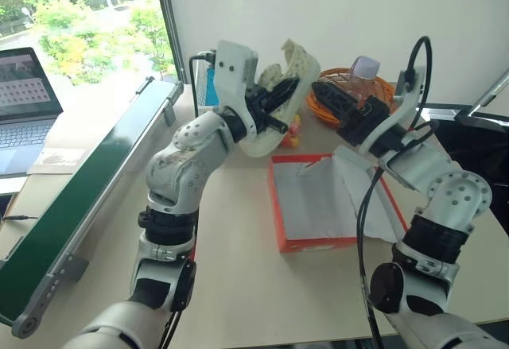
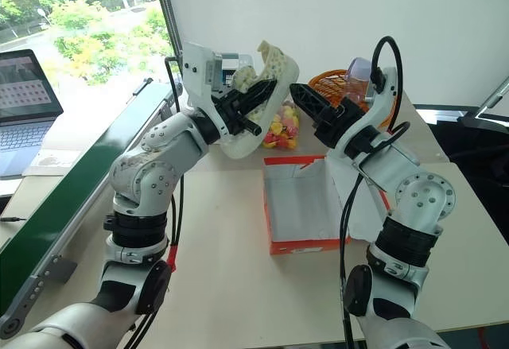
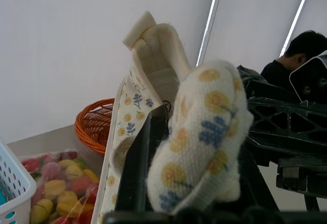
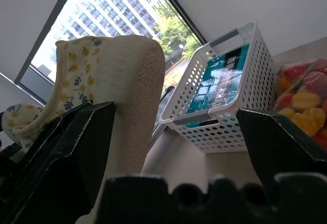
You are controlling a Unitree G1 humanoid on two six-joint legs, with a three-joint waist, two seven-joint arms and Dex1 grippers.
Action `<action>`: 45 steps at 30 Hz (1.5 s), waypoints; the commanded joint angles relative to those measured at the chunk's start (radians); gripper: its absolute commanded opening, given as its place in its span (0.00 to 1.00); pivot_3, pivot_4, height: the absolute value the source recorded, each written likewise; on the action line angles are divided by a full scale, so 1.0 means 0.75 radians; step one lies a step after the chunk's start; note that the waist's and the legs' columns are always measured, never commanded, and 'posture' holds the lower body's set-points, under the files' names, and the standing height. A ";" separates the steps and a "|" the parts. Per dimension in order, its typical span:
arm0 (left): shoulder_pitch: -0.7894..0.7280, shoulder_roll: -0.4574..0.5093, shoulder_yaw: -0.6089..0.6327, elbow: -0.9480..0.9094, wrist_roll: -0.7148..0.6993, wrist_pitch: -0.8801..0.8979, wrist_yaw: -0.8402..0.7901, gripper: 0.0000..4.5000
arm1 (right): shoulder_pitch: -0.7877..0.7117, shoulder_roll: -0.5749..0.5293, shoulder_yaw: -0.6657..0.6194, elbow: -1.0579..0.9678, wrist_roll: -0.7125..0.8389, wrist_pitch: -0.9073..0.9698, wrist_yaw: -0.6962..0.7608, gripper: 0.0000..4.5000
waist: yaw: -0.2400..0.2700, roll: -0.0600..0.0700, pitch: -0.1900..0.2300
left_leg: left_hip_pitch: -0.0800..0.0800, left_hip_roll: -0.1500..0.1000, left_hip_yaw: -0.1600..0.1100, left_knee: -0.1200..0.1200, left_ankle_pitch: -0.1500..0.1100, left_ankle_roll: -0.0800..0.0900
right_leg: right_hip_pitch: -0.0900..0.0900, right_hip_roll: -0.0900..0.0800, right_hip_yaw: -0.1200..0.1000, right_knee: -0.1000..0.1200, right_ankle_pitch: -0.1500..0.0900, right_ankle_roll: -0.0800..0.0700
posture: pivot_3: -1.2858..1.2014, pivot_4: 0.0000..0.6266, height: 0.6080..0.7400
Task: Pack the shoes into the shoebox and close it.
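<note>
Nearest the camera, the left gripper [image 1: 274, 102] is raised at about 11 o'clock from the shoebox [image 1: 280, 206], clamped on a cream slipper [image 1: 296, 75] printed with yellow and blue flowers. The shoebox lies open on the table [image 1: 238, 285], white tissue inside. The right gripper [image 2: 306, 98], at 12 o'clock above it, stands wide apart, just beside the slipper

The shoe [image 3: 199, 132] looks like knitted printed cloth with a rough, rubbery sole; the shoebox [image 1: 314, 244] is matt cardboard lined with crinkled paper [image 1: 318, 198]; at its 12 o'clock, a wicker basket [image 3: 94, 124], perhaps glossy.
</note>
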 commanded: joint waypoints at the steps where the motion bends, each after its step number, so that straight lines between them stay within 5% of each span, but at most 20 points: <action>1: -0.048 -0.020 -0.036 -0.043 0.026 -0.045 0.018 0.05 | -0.029 -0.024 0.007 -0.029 0.025 -0.074 0.002 1.00 | 0.000 0.000 0.000 | 0.000 0.000 0.000 0.000 0.000 0.000 | 0.000 0.000 0.000 0.000 0.000 0.000 | 0.52 0.24 1.00; 16: 0.073 -0.109 -0.078 -0.088 0.024 -0.042 0.050 0.05 | -0.009 -0.050 0.066 0.022 0.046 -0.140 0.021 1.00 | -0.002 0.000 0.000 | 0.000 0.000 0.000 0.000 0.000 0.000 | 0.000 0.000 0.000 -0.001 0.000 0.000 | 0.52 0.24 1.00; 24: 0.054 -0.097 -0.034 -0.084 0.024 -0.047 0.079 0.05 | 0.005 -0.048 0.080 0.024 0.062 -0.161 0.023 0.36 | 0.000 0.000 0.000 | -0.001 0.000 -0.001 0.000 0.000 0.000 | 0.000 0.000 0.000 -0.001 0.000 0.000 | 0.52 0.24 1.00; 28: 0.052 -0.089 -0.031 -0.083 0.022 -0.045 0.078 0.05 | 0.004 -0.049 0.092 0.032 0.061 -0.175 0.026 0.14 | 0.000 0.000 0.000 | -0.001 0.000 -0.001 0.000 0.000 0.000 | 0.000 0.000 0.000 -0.001 0.000 0.000 | 0.52 0.24 1.00; 41: 0.077 -0.065 0.000 -0.085 -0.070 0.069 0.051 0.05 | -0.018 -0.061 0.120 0.061 0.012 -0.225 0.010 0.10 | -0.001 0.001 0.000 | -0.001 0.000 -0.001 0.000 0.000 0.000 | 0.000 0.000 0.000 -0.001 0.000 0.000 | 0.52 0.24 1.00; 43: 0.093 -0.035 0.023 -0.110 -0.123 0.108 0.012 0.27 | -0.025 -0.077 0.119 0.061 -0.009 -0.236 0.009 0.10 | -0.001 0.001 0.000 | -0.001 0.000 -0.001 0.000 0.000 0.000 | 0.000 0.000 0.000 -0.001 0.000 0.000 | 0.52 0.24 1.00; 45: 0.098 -0.009 0.028 -0.125 -0.143 0.128 -0.006 0.37 | -0.031 -0.089 0.119 0.064 -0.019 -0.240 0.013 0.10 | 0.000 0.001 0.000 | -0.001 0.000 -0.001 0.000 0.000 0.000 | 0.000 0.000 0.000 -0.001 0.000 0.000 | 0.52 0.24 1.00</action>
